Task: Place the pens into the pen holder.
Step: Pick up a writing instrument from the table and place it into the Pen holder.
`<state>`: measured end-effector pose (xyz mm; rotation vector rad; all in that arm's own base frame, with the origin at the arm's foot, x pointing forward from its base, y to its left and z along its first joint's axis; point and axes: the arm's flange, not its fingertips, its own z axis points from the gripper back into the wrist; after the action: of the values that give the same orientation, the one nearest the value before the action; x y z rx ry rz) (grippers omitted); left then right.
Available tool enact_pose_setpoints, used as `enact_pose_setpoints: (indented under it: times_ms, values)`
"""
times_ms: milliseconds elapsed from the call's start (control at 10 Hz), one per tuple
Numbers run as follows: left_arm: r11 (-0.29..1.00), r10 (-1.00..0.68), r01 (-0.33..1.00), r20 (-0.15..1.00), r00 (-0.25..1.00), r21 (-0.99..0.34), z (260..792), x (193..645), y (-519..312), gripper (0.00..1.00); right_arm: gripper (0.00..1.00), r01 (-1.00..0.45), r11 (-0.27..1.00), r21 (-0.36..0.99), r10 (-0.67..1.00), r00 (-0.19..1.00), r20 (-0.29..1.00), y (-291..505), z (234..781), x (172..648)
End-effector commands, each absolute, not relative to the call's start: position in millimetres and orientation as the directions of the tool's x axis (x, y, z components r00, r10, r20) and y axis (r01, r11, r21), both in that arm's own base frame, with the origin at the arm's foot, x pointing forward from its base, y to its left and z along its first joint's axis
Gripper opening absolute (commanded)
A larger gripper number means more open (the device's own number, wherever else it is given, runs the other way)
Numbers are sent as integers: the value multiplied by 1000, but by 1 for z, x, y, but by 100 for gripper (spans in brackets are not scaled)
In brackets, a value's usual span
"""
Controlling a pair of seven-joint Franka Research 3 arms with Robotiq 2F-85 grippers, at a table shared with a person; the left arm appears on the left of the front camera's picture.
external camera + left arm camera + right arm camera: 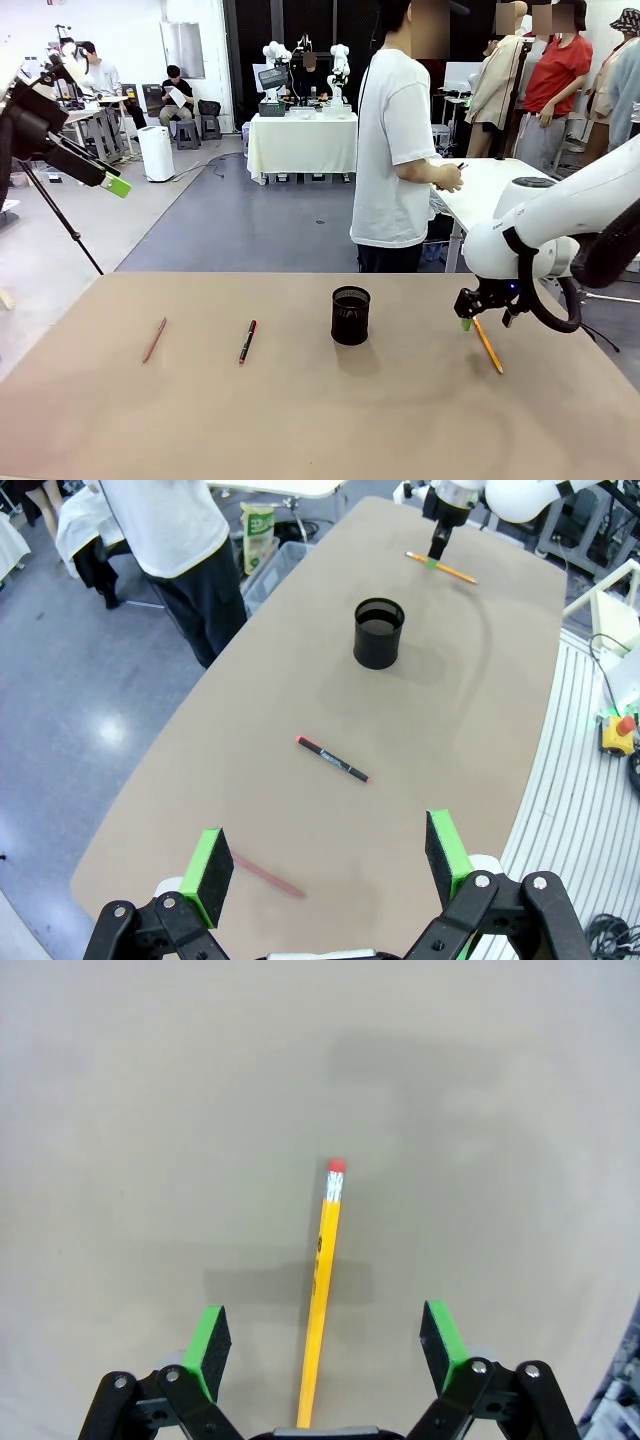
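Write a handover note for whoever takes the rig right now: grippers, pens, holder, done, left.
Left gripper: jaws open, empty, raised above the left end of the table.
Right gripper: jaws open, straddling the yellow pencil, not shut on it.
Black pen and brown pencil lie flat left of the holder; yellow pencil lies right of it.
Done: nothing; no pen in the holder.
Left: all three pens.

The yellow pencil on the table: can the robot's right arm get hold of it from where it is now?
Probably yes. Its jaws stand open astride the yellow pencil, with nothing in the way.
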<state>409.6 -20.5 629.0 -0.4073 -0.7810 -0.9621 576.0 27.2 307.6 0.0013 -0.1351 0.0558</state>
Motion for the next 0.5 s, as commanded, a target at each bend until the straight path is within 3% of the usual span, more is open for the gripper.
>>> enact_pose_setpoints:
  times_ms: [0, 300, 400]
  values:
    - [527, -571, 849, 752, 329, 28, 629, 408, -21, 100, 100, -8, 1000, 5, 7, 992, 124, 29, 305, 592]
    - [527, -571, 849, 752, 329, 28, 629, 408, -21, 100, 98, 26, 1000, 1, -26, 994, 102, 24, 296, 608]
    - [527, -571, 849, 752, 329, 28, 629, 408, -21, 100, 82, -6, 1000, -7, 7, 994, 108, 23, 294, 611]
